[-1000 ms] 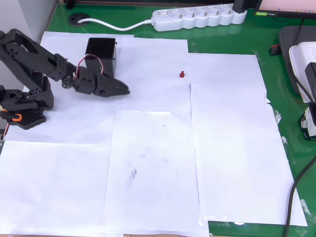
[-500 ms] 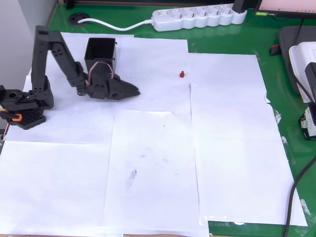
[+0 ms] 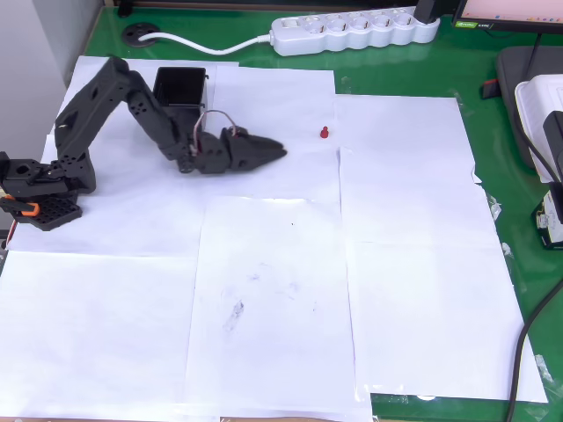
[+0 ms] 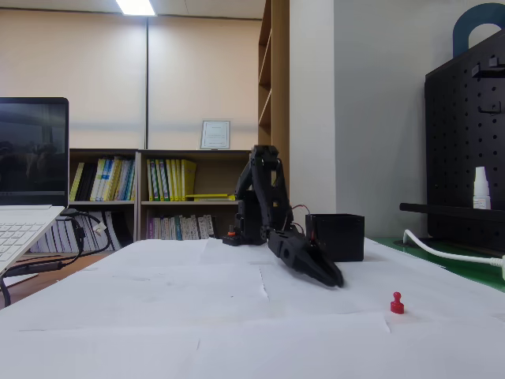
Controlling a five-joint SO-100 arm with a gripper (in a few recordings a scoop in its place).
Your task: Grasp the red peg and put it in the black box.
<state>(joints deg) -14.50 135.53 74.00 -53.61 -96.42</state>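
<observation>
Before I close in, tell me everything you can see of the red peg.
The red peg is tiny, glossy like plastic, with a rounded head over a wider base. It stands upright on white paper, alone and untouched. In the overhead view the gripper lies to its left, clearly apart.

overhead cam looks straight down from high up, wide on the paper-covered table [image 3: 281, 290], arm base at left edge, power strip [image 3: 356, 29] along top. fixed cam sits low, abt table height, at the side opposite the base, looking along the table toward shelves and wall. both share the gripper [image 3: 274, 150] [image 4: 334, 278], red peg [image 3: 324, 133] [image 4: 397, 303] & black box [image 3: 179, 86] [image 4: 336, 236].
</observation>
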